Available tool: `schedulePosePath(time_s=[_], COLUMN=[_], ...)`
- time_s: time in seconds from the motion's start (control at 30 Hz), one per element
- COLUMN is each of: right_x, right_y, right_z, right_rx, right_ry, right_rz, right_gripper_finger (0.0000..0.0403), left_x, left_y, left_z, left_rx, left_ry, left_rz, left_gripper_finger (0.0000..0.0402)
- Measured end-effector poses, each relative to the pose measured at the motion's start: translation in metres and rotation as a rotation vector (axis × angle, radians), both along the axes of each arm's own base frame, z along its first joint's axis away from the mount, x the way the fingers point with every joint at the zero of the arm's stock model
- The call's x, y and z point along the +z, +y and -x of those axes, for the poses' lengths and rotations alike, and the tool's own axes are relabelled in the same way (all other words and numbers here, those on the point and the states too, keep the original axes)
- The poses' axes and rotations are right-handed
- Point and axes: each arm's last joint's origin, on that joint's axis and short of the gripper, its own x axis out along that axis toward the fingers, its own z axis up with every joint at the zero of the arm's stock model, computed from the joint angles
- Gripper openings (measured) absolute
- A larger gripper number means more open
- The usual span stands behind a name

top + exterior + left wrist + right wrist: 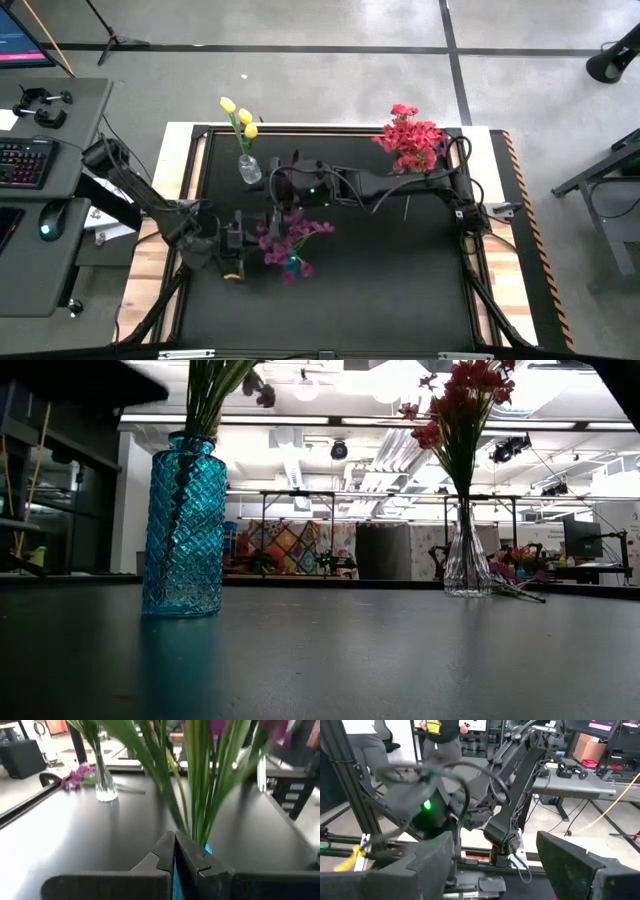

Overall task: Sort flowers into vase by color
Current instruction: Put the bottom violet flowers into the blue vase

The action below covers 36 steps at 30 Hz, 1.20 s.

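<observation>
A blue glass vase [183,525] holds purple flowers [290,240] on green stems [200,795] at the table's middle left. Yellow flowers [240,115] stand in a small clear vase [249,168] at the far left. Red flowers [410,140] stand in a clear vase [467,555] at the far right. A loose purple flower [77,775] lies at that vase's foot. My left gripper [174,855] is shut, level, right before the blue vase's rim [207,851]. My right gripper [500,870] is open with nothing between its fingers, high over the table's middle [278,185], facing the left arm. My left gripper's shut fingertips [167,847] stand right at the blue vase's rim and the foot of the stems, coming level from the table's left. The fingers hide the spot, so I cannot tell whether they touch the vase or a stem.
A desk with a keyboard [22,160] and mouse [50,220] stands left of the table. The right arm [400,188] stretches across the table's far half above the vases. A person [440,730] stands in the room beyond the table's left side.
</observation>
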Motion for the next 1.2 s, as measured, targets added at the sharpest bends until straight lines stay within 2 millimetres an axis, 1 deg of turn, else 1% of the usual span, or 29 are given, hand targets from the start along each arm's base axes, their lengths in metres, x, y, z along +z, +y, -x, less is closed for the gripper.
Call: schedulePosePath(time_s=[0.1, 0.2, 0.3, 0.4, 0.57, 0.63, 0.7, 0.8, 0.97, 1.1, 1.2], right_x=[-0.001, -0.001, -0.001, -0.001, -0.001, -0.001, -0.001, -0.001, -0.001, -0.001, -0.001], right_y=[0.0, 0.0, 0.0, 0.0, 0.0, 0.0, 0.0, 0.0, 0.0, 0.0, 0.0], right_z=[0.0, 0.0, 0.0, 0.0, 0.0, 0.0, 0.0, 0.0, 0.0, 0.0, 0.0], right_rx=[0.0, 0.0, 0.001, 0.001, 0.0, 0.0, 0.001, 0.0, -0.008, -0.009, -0.009], right_ry=[0.007, 0.007, 0.007, 0.007, 0.007, 0.007, 0.007, 0.007, 0.007, 0.007, 0.007], right_rz=[0.001, 0.001, 0.0, 0.0, 0.0, 0.0, 0.0, 0.0, 0.002, 0.002, 0.002], right_gripper_finger=[0.0275, 0.0275, 0.0275, 0.0275, 0.0275, 0.0275, 0.0275, 0.0275, 0.0275, 0.0275, 0.0275], left_x=[0.009, 0.009, 0.012, 0.018, 0.026, 0.026, 0.021, 0.011, 0.005, 0.004, 0.002], left_y=[0.002, 0.005, 0.007, 0.008, 0.009, 0.008, 0.008, 0.009, 0.014, 0.015, 0.015], left_z=[-0.002, -0.002, -0.001, 0.002, 0.007, 0.007, 0.006, 0.001, -0.014, -0.023, -0.026], left_rx=[0.007, -0.017, -0.03, -0.064, -0.165, -0.197, -0.202, -0.163, -0.091, -0.111, -0.121], left_ry=[-0.017, 0.002, -0.001, -0.021, -0.035, -0.022, 0.013, 0.064, 0.054, 0.027, 0.026], left_rz=[0.033, 0.093, 0.167, 0.21, 0.278, 0.283, 0.263, 0.209, 0.176, 0.209, 0.193], left_gripper_finger=[0.0009, 0.0037, 0.008, 0.0133, 0.022, 0.0246, 0.0265, 0.028, 0.0282, 0.0283, 0.0283])
